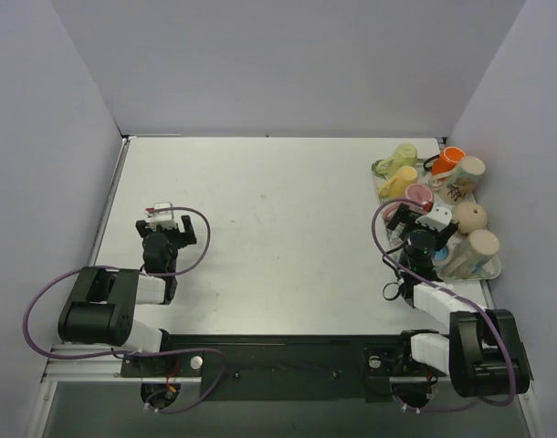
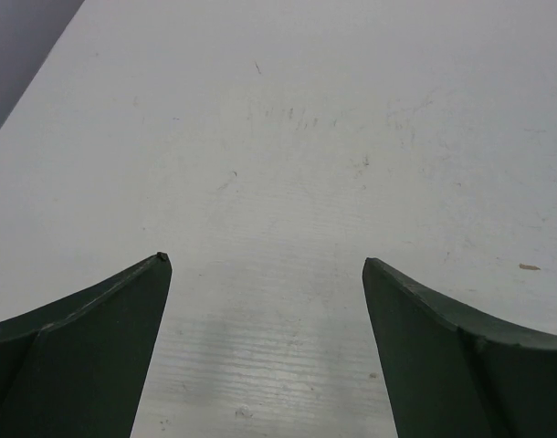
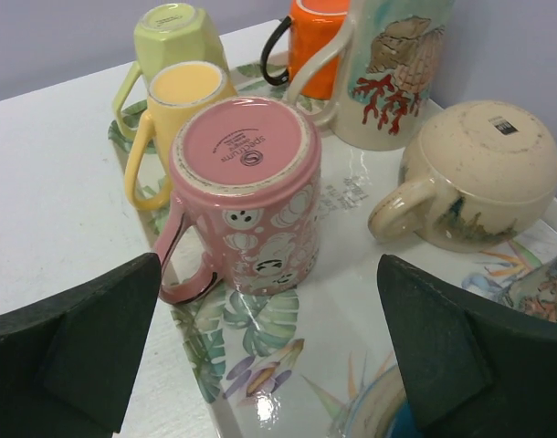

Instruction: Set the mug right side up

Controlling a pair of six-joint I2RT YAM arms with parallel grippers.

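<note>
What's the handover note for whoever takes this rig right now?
Left gripper: open, empty, over bare table, far from the tray.
Right gripper: open, empty, aimed at the pink mug, not touching it.
Pink mug: upside down on the tray, base up, at its near-left edge. The yellow mug stands close behind it and the beige mug to its right, both inverted.
Done: nothing, no mug turned yet.
Left: grip the mug (probably the pink one), lift it clear of its neighbours, flip it, set it upright.
</note>
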